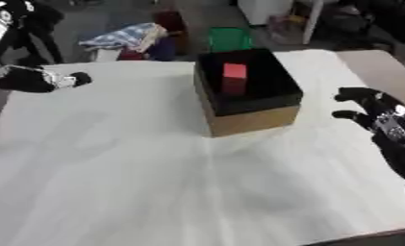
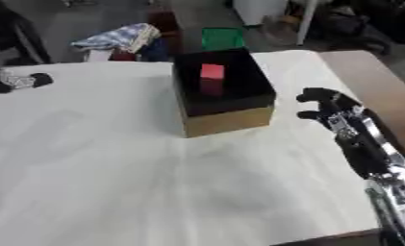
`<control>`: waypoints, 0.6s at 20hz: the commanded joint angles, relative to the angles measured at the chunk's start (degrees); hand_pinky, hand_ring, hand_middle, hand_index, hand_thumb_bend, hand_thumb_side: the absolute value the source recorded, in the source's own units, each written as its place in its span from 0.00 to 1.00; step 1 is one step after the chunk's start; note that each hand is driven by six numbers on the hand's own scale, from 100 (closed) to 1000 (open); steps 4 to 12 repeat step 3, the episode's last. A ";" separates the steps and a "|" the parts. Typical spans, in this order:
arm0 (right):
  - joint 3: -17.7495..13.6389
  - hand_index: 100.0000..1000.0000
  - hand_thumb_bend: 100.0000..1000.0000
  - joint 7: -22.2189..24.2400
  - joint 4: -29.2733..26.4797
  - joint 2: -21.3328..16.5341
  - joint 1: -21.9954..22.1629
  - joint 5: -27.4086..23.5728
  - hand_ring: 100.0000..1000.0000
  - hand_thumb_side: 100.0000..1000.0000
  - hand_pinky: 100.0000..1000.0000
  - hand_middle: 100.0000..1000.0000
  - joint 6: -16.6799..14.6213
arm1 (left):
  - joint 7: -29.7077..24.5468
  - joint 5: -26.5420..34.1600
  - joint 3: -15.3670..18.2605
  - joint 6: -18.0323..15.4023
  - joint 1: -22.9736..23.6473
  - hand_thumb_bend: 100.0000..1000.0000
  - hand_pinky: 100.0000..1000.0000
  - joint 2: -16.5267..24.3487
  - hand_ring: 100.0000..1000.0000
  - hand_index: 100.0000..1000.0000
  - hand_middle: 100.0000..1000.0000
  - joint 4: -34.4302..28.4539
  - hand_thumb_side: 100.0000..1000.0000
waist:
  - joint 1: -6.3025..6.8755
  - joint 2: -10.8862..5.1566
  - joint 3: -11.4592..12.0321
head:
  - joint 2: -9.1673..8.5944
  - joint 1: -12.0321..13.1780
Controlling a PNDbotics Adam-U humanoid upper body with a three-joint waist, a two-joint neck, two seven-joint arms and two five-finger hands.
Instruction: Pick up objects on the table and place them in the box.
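The box (image 1: 247,91) stands on the white surface (image 1: 138,182), a little to the far side and to the right of the middle. Its outer walls are brown cardboard and its inside is black. Inside it a red block (image 1: 234,77) stands upright near the far left part of the bottom. The right hand (image 2: 327,108) is just to the right of the box, above the surface and apart from it; its fingers are a bit bent but relaxed, and it holds nothing. The left hand (image 1: 37,79) is at the far left edge of the surface, well apart from the box; I cannot tell if its fingers are spread or curled.
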 commanded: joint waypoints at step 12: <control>-0.44 0.81 0.00 -0.35 -1.35 -0.94 -0.59 -0.63 1.00 0.66 0.76 0.71 0.11 | -0.76 0.77 1.56 1.05 1.33 0.80 0.56 1.56 0.60 0.69 0.57 -1.93 0.06 | -0.08 -0.49 -0.09 | 1.01 0.49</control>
